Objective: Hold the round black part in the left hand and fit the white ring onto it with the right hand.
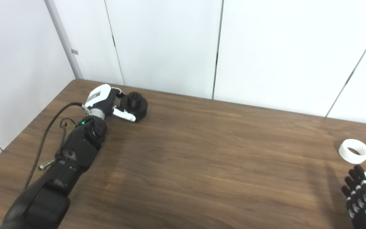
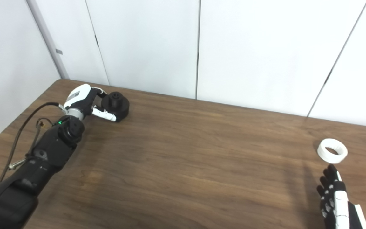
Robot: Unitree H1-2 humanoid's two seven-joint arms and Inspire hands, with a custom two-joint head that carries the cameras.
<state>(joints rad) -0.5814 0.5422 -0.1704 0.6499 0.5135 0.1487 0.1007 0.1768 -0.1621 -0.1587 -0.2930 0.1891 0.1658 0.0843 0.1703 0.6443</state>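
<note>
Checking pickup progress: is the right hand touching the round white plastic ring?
Apart. The right eye view shows bare wooden table between the right hand and white ring.

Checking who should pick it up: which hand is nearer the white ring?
Right. The right hand sits just short of the white ring, not touching it. The left hand is far across the table, at the black part.

Left hand (image 2: 87,103) cups the black part (image 2: 116,103) on the table (image 2: 183,159), thumb along its front; right hand (image 2: 334,198), fingers apart, lies near the white ring (image 2: 332,150)
</note>
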